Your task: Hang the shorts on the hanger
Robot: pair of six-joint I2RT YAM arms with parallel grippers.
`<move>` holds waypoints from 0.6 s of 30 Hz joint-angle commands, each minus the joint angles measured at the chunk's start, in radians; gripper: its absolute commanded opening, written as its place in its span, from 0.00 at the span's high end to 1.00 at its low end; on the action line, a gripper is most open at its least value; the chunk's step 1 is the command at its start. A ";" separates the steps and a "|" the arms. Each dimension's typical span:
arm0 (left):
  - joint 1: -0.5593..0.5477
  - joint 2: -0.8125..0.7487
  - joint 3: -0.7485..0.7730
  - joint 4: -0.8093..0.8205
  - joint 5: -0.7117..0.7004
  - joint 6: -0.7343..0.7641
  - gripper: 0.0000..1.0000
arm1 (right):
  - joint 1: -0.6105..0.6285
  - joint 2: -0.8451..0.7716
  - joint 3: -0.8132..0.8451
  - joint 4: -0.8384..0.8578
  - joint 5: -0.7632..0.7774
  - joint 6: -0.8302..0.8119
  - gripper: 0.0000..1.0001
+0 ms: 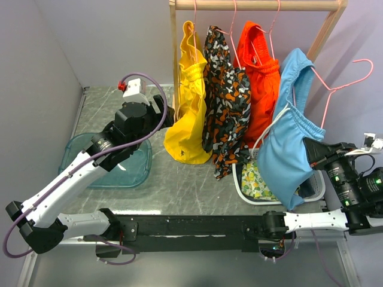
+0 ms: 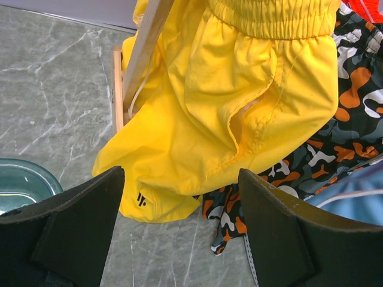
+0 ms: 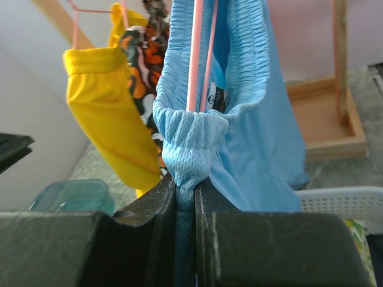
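The light-blue shorts (image 1: pixel 286 140) hang in the air at the right, their waistband threaded over the pink wire hanger (image 1: pixel 331 88), whose hook points up and to the right, off the rail. My right gripper (image 1: pixel 310 153) is shut on a bunched part of the waistband. In the right wrist view the shorts (image 3: pixel 239 89) rise from my shut right gripper (image 3: pixel 185 179), and two pink hanger wires (image 3: pixel 195 54) run into the waistband. My left gripper (image 1: pixel 163 111) is open and empty beside the yellow shorts; in its own view the left gripper (image 2: pixel 179 227) faces their lower hem.
A wooden rack (image 1: pixel 257 5) holds yellow shorts (image 1: pixel 188 101), camouflage-print shorts (image 1: pixel 227 101) and orange shorts (image 1: pixel 258 72) on pink hangers. A white basket (image 1: pixel 319 192) with a lemon-print cloth (image 1: pixel 256 180) stands under the blue shorts. A teal tray (image 1: pixel 134 170) lies at the left.
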 commanded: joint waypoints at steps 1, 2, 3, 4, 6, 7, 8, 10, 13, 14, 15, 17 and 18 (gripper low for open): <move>0.005 0.003 0.000 0.033 0.010 0.005 0.18 | 0.038 -0.014 0.022 0.003 0.150 0.041 1.00; 0.005 0.005 0.003 0.031 0.011 0.005 0.19 | 0.042 -0.009 0.022 0.002 0.166 0.029 1.00; 0.003 0.008 0.005 0.031 0.010 0.005 0.18 | 0.052 0.005 0.024 0.001 0.199 0.025 1.00; 0.004 0.008 0.005 0.031 0.008 0.005 0.18 | 0.056 0.012 0.032 -0.004 0.212 0.023 1.00; 0.005 0.009 0.002 0.033 0.008 0.006 0.18 | 0.059 0.034 0.050 -0.022 0.232 0.023 1.00; 0.005 0.009 0.002 0.033 0.008 0.008 0.18 | 0.061 0.039 0.070 -0.029 0.241 0.024 1.00; 0.005 0.014 0.003 0.031 0.008 0.008 0.18 | 0.064 0.049 0.075 -0.004 0.258 -0.013 1.00; 0.004 0.019 0.006 0.033 0.008 0.010 0.18 | 0.088 0.059 0.075 0.118 0.308 -0.093 1.00; 0.005 0.028 0.015 0.038 0.014 0.010 0.18 | 0.165 0.071 0.082 0.209 0.367 -0.242 1.00; 0.006 0.028 0.017 0.039 0.019 0.010 0.19 | 0.197 0.081 0.085 0.223 0.393 -0.259 1.00; 0.005 0.029 0.017 0.042 0.020 0.008 0.19 | 0.226 0.088 0.091 0.206 0.414 -0.252 1.00; 0.006 0.032 0.017 0.045 0.028 0.005 0.19 | 0.263 0.086 0.092 0.184 0.415 -0.227 1.00; 0.006 0.035 0.017 0.047 0.029 0.003 0.19 | 0.262 0.085 0.081 0.218 0.416 -0.256 1.00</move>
